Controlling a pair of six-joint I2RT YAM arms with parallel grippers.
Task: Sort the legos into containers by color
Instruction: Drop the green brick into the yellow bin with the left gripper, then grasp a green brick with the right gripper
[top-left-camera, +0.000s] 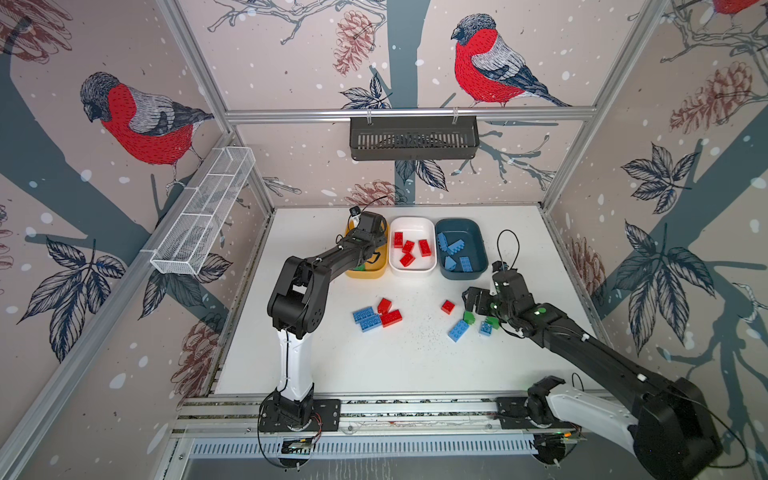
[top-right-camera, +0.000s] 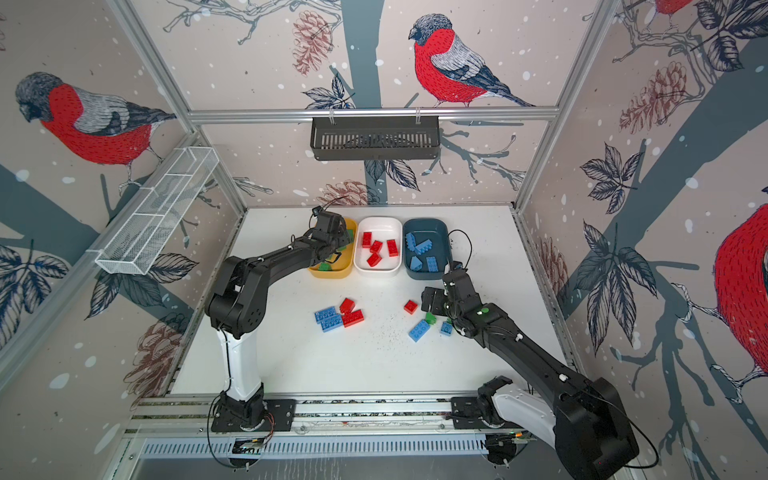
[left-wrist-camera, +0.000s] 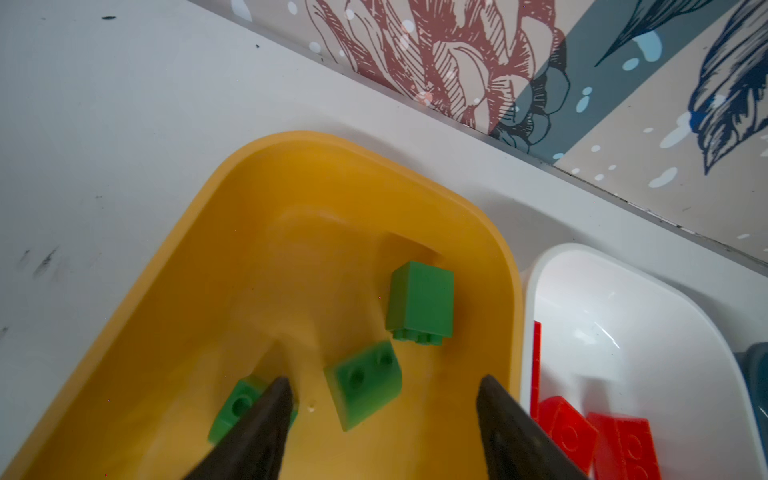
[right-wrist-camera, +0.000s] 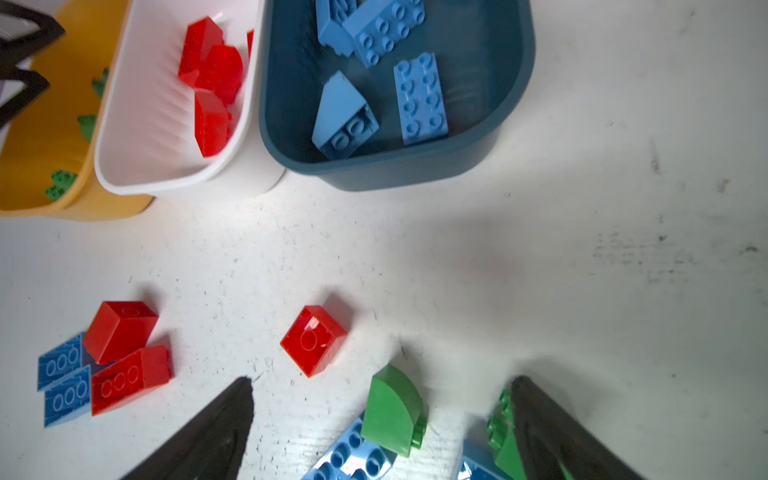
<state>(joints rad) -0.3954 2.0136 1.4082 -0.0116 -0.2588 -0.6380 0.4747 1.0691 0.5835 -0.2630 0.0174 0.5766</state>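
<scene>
My left gripper (left-wrist-camera: 383, 380) hangs open over the yellow container (left-wrist-camera: 266, 166). Three green legos lie inside: one (left-wrist-camera: 363, 384) between the fingers, a block (left-wrist-camera: 419, 303) beyond, and one (left-wrist-camera: 237, 407) partly hidden under a finger. The white container (top-left-camera: 411, 270) holds several red legos (top-left-camera: 409, 249); the dark teal container (top-left-camera: 463, 272) holds several blue legos (top-left-camera: 453, 249). My right gripper (right-wrist-camera: 382, 380) is open low over the table, straddling a curved green lego (right-wrist-camera: 392, 409) that leans on a blue lego (top-left-camera: 458, 330). Another green lego (right-wrist-camera: 500, 432) is partly hidden by one finger.
Loose on the table are a red square lego (top-left-camera: 447, 306), a small blue one (top-left-camera: 485, 328), and a cluster of two blue (top-left-camera: 365, 318) and two red (top-left-camera: 388, 313) legos. A wire mesh basket (top-left-camera: 203, 216) and a dark slatted basket (top-left-camera: 413, 137) hang on the walls.
</scene>
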